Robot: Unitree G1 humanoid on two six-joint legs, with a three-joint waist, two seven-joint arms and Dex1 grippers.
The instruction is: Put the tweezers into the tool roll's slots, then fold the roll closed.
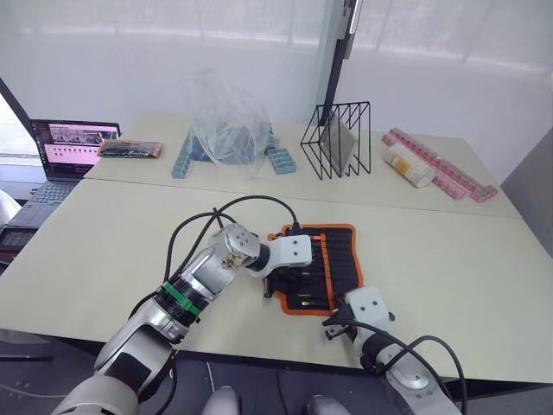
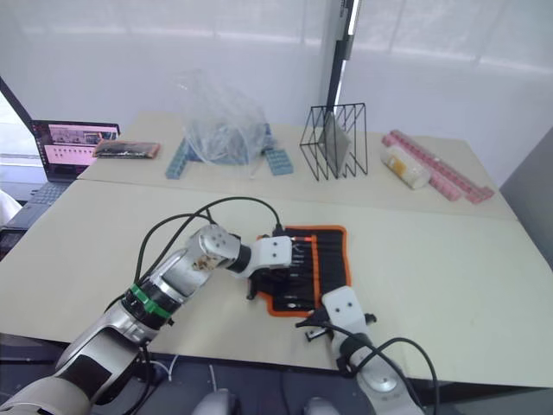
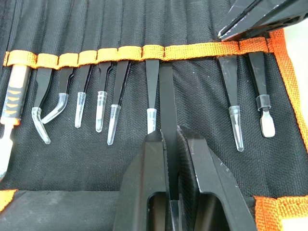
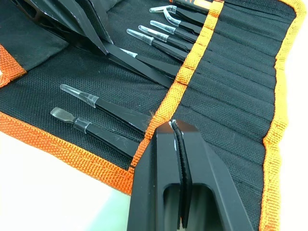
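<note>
Left pincer [image 3: 169, 144] clamps a slim black tweezer [image 3: 166, 101] feeding into the orange-trimmed black fabric tool roll [image 1: 333, 259]; right pincer [image 4: 177, 132] pressed closed on its orange strip [image 4: 190, 67].

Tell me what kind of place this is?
Likely a lab or office test space: pale tables against a white wall, an open laptop at the left edge, and staged props such as a wire rack and an open tool roll.

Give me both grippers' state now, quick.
Left gripper: shut on a tweezer, its tip at a slot of the tool roll.
Right gripper: shut, pressing the roll's orange strip.
</note>
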